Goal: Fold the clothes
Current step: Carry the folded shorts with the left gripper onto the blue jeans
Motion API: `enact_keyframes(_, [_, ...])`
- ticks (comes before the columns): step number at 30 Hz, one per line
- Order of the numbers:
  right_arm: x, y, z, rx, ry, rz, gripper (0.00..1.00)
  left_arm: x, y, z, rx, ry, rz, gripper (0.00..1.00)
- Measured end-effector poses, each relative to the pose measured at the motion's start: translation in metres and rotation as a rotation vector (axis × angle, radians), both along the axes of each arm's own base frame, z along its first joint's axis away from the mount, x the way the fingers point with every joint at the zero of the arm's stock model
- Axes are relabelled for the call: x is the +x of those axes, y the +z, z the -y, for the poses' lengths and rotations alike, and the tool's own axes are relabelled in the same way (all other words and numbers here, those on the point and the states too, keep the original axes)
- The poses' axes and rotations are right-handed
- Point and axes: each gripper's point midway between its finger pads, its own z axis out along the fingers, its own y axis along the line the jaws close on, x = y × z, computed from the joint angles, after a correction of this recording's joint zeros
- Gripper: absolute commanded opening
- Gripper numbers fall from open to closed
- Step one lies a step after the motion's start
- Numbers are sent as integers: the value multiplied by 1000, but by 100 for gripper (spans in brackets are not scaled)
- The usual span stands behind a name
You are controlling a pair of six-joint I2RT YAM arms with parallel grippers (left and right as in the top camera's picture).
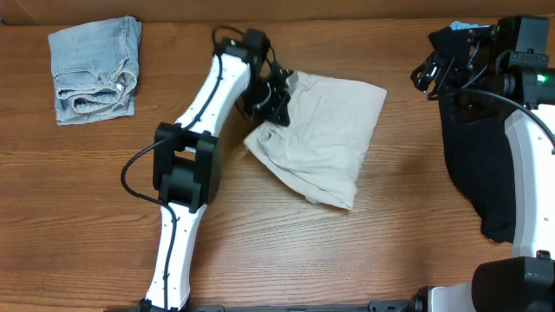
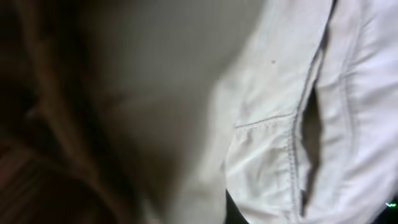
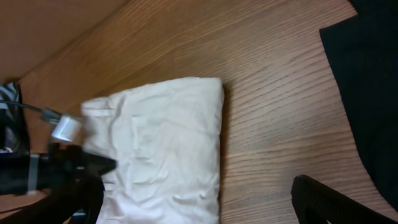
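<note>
The beige shorts (image 1: 325, 139) lie bunched mid-table, the left gripper (image 1: 279, 100) at their 10 o'clock edge. It pinches the cloth, and the right gripper (image 1: 427, 74), apart at 2 o'clock, is open and empty. I'd lift the shorts and carry them to the denim shorts at far left before release.

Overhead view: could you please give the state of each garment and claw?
beige shorts: folded, rumpled, centre.
denim shorts: folded, far left corner.
black garment: lying flat, right side.
left claw: at beige shorts' edge; closed on the cloth.
right claw: raised, holding nothing.
</note>
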Motion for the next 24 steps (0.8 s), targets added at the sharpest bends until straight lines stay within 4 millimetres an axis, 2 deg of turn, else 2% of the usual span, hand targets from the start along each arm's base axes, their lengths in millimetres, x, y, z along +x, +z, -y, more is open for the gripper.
enact_keyframes(3, [-1, 0, 0, 0, 1, -3, 100, 20, 47, -11, -21, 73, 52, 4])
enact_keyframes(7, [-1, -1, 0, 1, 0, -7, 100, 53, 119, -42, -72, 239, 175, 4])
enact_keyframes(12, [-5, -7, -1, 4, 1, -28, 100, 85, 188, -116, -126, 498, 313, 4])
enact_keyframes(16, [-5, -9, -1, 4, 0, -33, 100, 95, 219, -190, -150, 717, 358, 4])
enact_keyframes(20, [-6, -9, -1, 5, 0, -34, 100, 99, 225, -263, -165, 951, 325, 4])
enact_keyframes(24, [-6, -9, -1, 5, 1, -38, 100, 109, 238, -321, -214, 1143, 355, 4])
